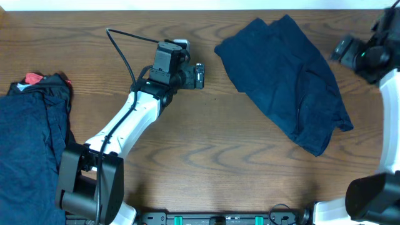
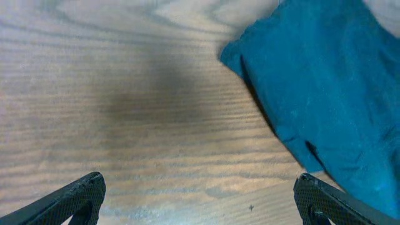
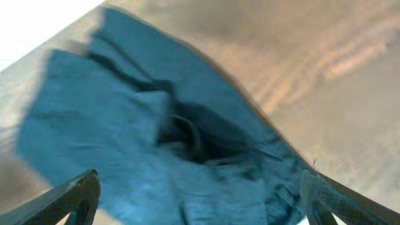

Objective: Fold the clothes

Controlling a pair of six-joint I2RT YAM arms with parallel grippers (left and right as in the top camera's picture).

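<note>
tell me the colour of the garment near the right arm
The garment is plain dark navy blue, clearest in the overhead view.

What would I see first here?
A crumpled blue garment lies on the right half of the wooden table. The white left arm reaches across the middle. At the left edge sits a dark pile of clothes with a red piece on top.

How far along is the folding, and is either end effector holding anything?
Done: the navy garment lies doubled over but rumpled, right of centre. In hand: nothing; left end effector and right end effector are open, empty. Left: tidying that garment, plus the heaped dark pile with the red piece at the left edge.
</note>
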